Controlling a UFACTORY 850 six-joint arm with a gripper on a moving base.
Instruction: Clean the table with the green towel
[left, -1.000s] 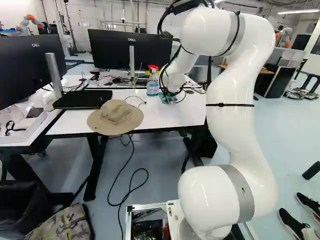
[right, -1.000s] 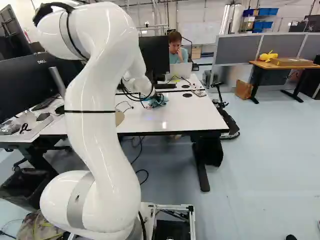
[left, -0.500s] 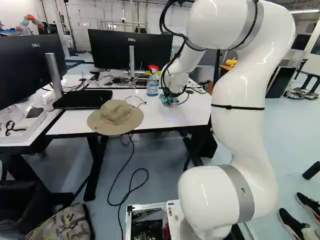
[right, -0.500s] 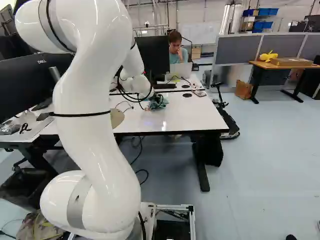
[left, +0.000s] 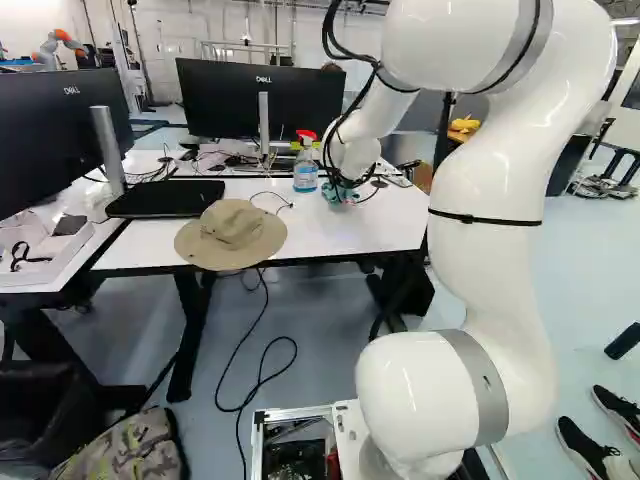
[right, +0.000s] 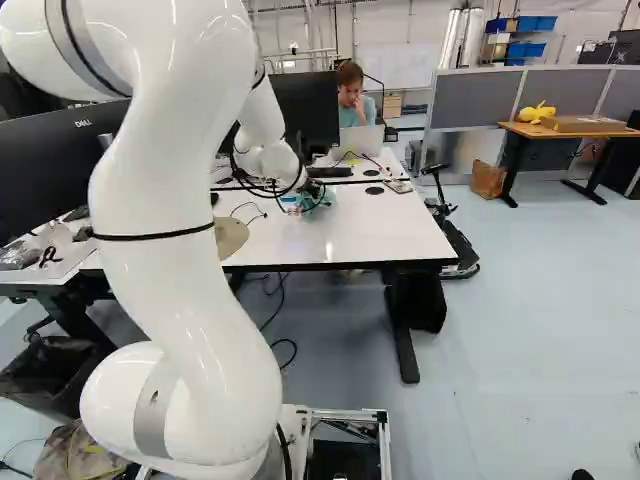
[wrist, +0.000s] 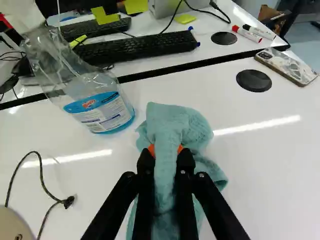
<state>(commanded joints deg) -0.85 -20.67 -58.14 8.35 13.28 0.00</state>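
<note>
Green towel (wrist: 170, 125): clenched between both fingers of our gripper (wrist: 166, 156), bunched ahead of and under it, seemingly touching the white desk (wrist: 280, 165).
Clock: we read twelve as straight ahead of the gripper.
Bunched cloth: a thin wad may wipe only a narrow strip; if we press too low, the fingers could scrape the desk.
Spray bottle (wrist: 97, 97): it stands near, between ten and eleven; a wide sweep that way could knock it over.
Loose cable (wrist: 44, 187): towards eight, its end could snag in the cloth and be dragged along.
Hat (left: 230, 235): beyond that cable, also near eight; a long stroke might shove it off the front edge.
Phone (wrist: 286, 66): between one and two, well apart; a far stroke could push it.
Desk seam (wrist: 200, 66): across twelve; a trailing fold might catch there.
Bottle label (wrist: 99, 111): blue and white, printed; we leave its words unread.
Monitor (left: 262, 100): small maker's mark on the frame, likewise unquoted.
Markers (wrist: 250, 33): at one, their print too small for us.
</note>
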